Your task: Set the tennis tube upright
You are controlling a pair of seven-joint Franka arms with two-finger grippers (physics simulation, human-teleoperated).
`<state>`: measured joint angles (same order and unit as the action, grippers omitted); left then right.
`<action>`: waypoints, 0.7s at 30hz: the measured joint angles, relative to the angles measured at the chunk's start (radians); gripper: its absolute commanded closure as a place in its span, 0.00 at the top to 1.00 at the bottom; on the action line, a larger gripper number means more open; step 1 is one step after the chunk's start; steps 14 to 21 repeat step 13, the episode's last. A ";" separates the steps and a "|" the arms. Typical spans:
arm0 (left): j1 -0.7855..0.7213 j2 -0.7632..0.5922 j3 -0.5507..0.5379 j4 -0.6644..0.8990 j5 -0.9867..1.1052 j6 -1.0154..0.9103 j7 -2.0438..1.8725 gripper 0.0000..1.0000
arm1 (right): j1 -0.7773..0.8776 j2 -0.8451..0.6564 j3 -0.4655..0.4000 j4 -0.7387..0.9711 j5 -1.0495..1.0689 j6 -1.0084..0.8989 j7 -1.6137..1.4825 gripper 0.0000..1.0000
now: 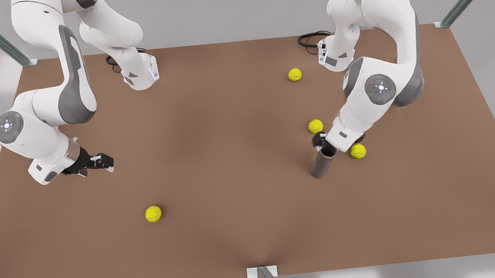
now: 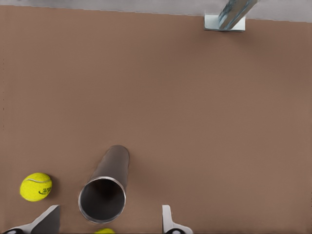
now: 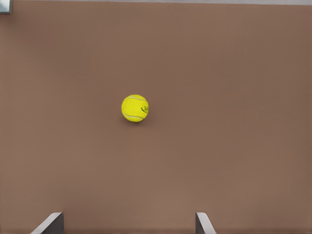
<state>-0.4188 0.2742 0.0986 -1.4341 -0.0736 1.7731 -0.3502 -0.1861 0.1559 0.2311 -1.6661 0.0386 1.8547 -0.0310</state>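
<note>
Though seemingly already on end near two balls (image 1: 315, 126), tube (image 1: 321, 165) let loose: left gripper (image 1: 325, 146) spread wide around tube's hollow top, not touching, likely for withdrawing; right gripper (image 1: 105, 161) well away from tube, fingers apart, waiting

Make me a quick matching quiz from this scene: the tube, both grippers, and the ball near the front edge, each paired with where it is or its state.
1. tennis tube
2. left gripper
3. right gripper
4. lone tennis ball

A. open, waiting on the front view's left
B. standing upright, hollow end up
C. alone on the brown table
D. open, just above the tube's rim

Pairs: 1-B, 2-D, 3-A, 4-C
</note>
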 measured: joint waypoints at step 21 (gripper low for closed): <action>0.342 -0.274 0.133 -0.261 0.052 -0.113 0.155 1.00 | -0.003 0.001 0.000 0.000 0.000 -0.002 -0.001 1.00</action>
